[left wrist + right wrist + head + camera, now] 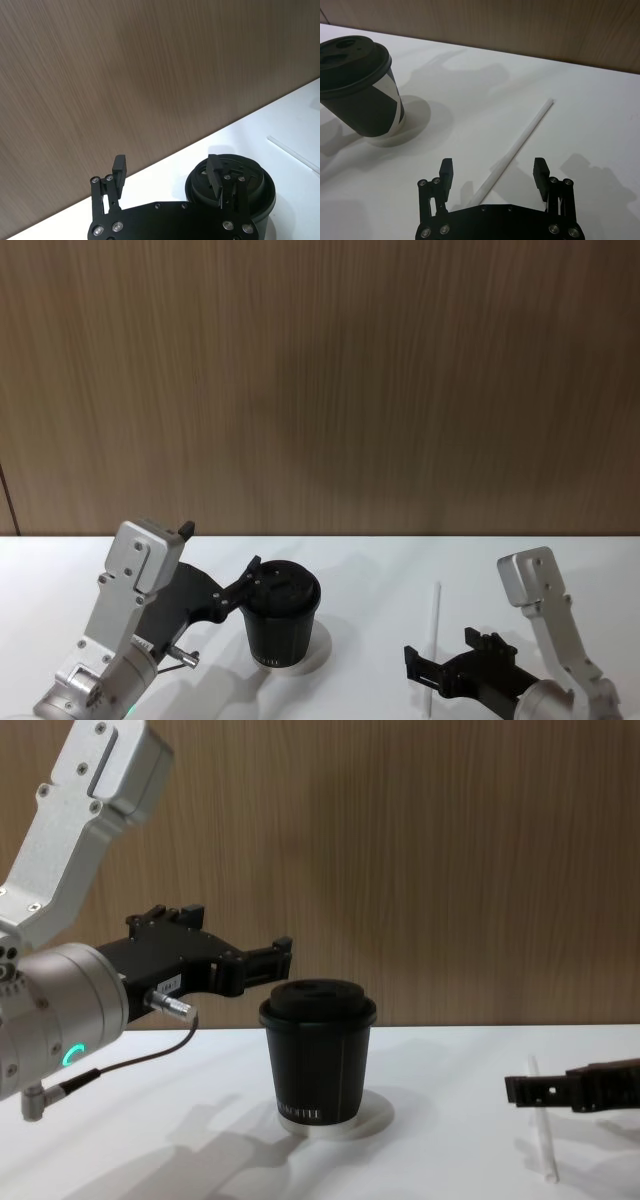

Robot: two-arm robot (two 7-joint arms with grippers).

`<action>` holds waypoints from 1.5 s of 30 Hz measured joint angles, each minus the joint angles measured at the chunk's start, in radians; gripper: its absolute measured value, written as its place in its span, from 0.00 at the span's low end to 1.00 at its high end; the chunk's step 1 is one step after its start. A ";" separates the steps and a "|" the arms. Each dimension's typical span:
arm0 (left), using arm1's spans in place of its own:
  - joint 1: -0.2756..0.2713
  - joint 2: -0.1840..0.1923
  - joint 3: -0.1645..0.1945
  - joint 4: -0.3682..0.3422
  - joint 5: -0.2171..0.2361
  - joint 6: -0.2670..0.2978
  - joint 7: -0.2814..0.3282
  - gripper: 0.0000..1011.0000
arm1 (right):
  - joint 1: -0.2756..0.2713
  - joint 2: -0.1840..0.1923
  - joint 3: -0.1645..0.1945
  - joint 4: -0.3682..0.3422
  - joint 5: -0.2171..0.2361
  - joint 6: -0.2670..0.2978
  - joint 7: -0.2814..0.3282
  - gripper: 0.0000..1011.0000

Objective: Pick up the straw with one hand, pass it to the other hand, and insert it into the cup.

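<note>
Right, at the bottom right of the head view the right gripper sits low over the white table, fingers spread wide. Its wrist view shows what the head view barely hints at: the straw lies flat with its near end between those fingers, touching neither, bare tabletop either side. Further in, lower centre, the cup stands upright on a white disc, well apart from the straw, and the left gripper hovers at its lid, open and empty; the chest view puts its tips just above the lid's left side, clear of it, wood wall behind.
</note>
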 joint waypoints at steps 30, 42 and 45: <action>0.000 0.000 0.000 0.000 0.000 0.000 0.000 0.99 | 0.029 -0.022 -0.015 0.061 -0.052 0.019 -0.009 0.99; 0.000 0.000 0.000 0.000 0.000 0.000 0.000 0.99 | 0.027 -0.022 -0.010 0.066 -0.065 0.014 -0.006 0.99; 0.000 0.000 0.000 0.000 0.000 0.000 0.000 0.99 | 0.027 -0.021 -0.009 0.066 -0.068 0.013 -0.003 0.99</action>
